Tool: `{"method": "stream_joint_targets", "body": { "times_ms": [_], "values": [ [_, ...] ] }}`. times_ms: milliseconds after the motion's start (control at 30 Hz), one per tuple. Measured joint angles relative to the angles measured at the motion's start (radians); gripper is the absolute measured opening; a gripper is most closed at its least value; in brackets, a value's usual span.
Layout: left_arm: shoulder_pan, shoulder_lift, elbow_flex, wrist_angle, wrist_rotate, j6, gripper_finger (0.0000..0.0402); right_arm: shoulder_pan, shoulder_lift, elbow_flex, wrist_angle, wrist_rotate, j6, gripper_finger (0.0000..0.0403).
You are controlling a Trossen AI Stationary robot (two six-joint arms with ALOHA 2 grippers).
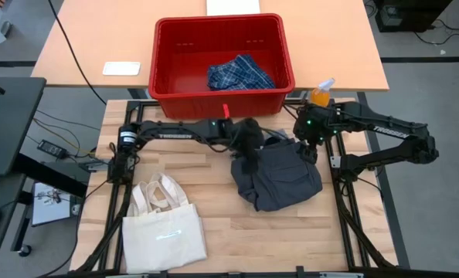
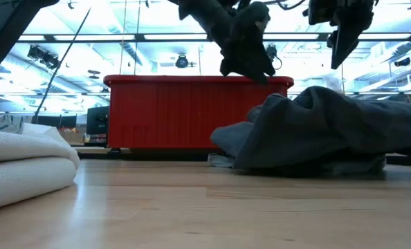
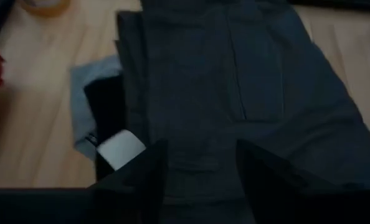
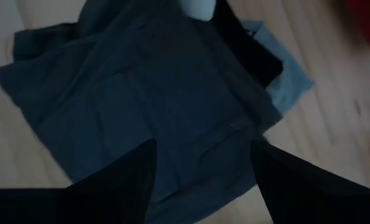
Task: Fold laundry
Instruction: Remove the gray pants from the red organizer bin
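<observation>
— Jaws first: how do they stand?

— Both pairs are parted. The left gripper (image 3: 200,177) hangs over the far left edge of the charcoal garment (image 1: 280,179), its fingers (image 3: 144,180) spread with cloth showing between them; whether they pinch that cloth I cannot tell. The right gripper (image 4: 203,180) is parted too, above the far right edge of the same heap, and seems to hold nothing.

— Where is the laundry?

— Mostly in one dark heap on the wooden table (image 1: 291,239), right of centre and towards the far side. A light grey piece (image 3: 85,93) pokes out from beneath it (the wrist views show it best), along with a black piece (image 3: 107,109) bearing a white tag (image 3: 119,149).

— And the plaid one?

— The blue-and-white plaid piece (image 1: 241,73) lies crumpled in the red bin (image 1: 283,54), which sits just beyond the table's far edge — well apart from the heap.

— Anything else on the table?

— A cream tote bag (image 1: 164,232) lies flat at the near left, handles pointing away from the near edge. An orange bottle (image 1: 321,94) stands at the far right, beside the bin — close to the right arm.
</observation>
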Motion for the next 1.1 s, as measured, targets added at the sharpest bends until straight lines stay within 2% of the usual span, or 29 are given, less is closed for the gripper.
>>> {"method": "stream_joint_targets", "body": {
  "times_ms": [100,267,467,600,800,933,1100],
  "values": [
    [0.031,0.005,0.0,0.017,0.015,-0.023,0.0188,-0.027,0.0,0.0,0.022,0.0,-0.01,0.0264],
    [0.079,0.063,0.0,0.036,0.098,-0.067,0.0188,-0.055,0.0,0.0,0.085,0.0,-0.018,0.0264],
    [0.086,0.091,0.0,0.041,0.182,-0.027,0.0175,-0.08,0.0,0.0,0.098,0.013,-0.025,0.0264],
    [0.084,0.091,0.0,0.019,0.183,0.029,0.0135,-0.096,0.0,0.0,0.103,0.029,-0.037,0.0264],
    [0.096,0.091,-0.007,0.0,0.183,0.025,0.0019,-0.115,0.0,0.0,0.117,0.029,-0.041,0.0264],
    [0.116,0.08,-0.007,0.001,0.201,-0.034,0.0012,-0.125,0.0,0.0,0.123,0.028,-0.045,0.0264],
    [0.131,-0.01,0.003,-0.023,0.266,-0.053,0.0005,-0.127,0.001,0.0,0.115,0.027,-0.039,0.0264]
  ]
}}
